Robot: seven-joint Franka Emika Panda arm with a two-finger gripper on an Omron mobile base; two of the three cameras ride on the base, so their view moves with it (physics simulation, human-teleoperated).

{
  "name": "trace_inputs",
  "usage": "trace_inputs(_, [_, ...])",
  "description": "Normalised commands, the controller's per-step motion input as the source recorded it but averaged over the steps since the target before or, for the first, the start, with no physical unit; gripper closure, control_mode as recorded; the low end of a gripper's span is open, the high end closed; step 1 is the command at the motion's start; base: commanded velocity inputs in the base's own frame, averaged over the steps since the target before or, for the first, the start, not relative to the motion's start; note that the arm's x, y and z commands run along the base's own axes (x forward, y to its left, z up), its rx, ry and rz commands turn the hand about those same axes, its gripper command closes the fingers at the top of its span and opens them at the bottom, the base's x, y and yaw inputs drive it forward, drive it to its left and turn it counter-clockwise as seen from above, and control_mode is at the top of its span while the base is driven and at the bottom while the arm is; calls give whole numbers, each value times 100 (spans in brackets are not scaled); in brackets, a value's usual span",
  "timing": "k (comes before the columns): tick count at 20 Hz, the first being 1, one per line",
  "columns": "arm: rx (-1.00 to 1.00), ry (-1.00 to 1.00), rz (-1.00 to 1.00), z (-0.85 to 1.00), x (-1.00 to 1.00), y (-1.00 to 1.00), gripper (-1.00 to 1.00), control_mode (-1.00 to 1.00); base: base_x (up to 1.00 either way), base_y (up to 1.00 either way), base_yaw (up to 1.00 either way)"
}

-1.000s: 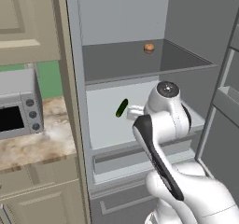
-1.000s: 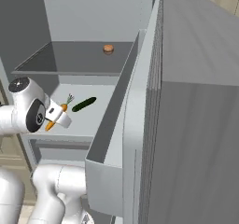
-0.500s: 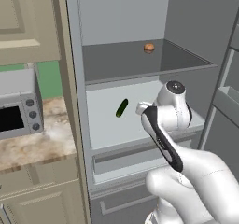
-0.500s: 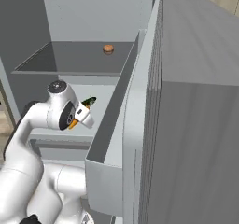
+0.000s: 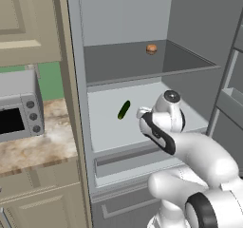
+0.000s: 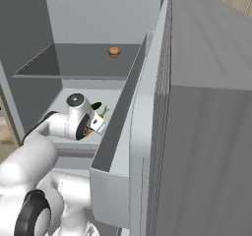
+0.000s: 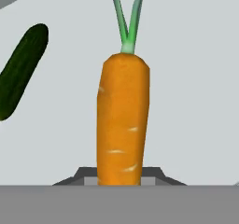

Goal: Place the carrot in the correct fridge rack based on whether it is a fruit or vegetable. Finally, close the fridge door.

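My gripper (image 7: 120,177) is shut on the carrot (image 7: 123,120), gripping its middle, with the green top pointing away from the hand. The carrot (image 6: 89,131) hangs just over the pale white fridge rack (image 5: 107,129), to the right of the dark green cucumber (image 5: 124,110). In the left base view the gripper (image 5: 141,113) sits behind my wrist, inside the fridge. The grey fridge door (image 6: 197,107) stands wide open on the right, its door bin jutting toward the arm.
A round brownish-orange item (image 5: 151,49) lies on the darker grey shelf above. The cucumber (image 7: 21,71) lies close to the left of the carrot. A toaster oven (image 5: 16,113) stands on the marble counter left of the fridge. Beige cabinets flank the fridge.
The arm has reached deeper into the fridge, carrying the carrot in over the white rack and closer to the cucumber. The grip has stayed shut.
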Motion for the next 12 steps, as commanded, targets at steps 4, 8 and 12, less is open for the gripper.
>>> trace_inputs(4, [0, 0, 0, -30, 47, -8, 100, -100, 0, 0, 0])
trace_inputs(8, [0, 0, 0, -39, 21, -8, 100, -100, 0, 0, 0])
trace_inputs(12, [0, 0, 0, -36, 11, -7, 100, -100, 0, 0, 0])
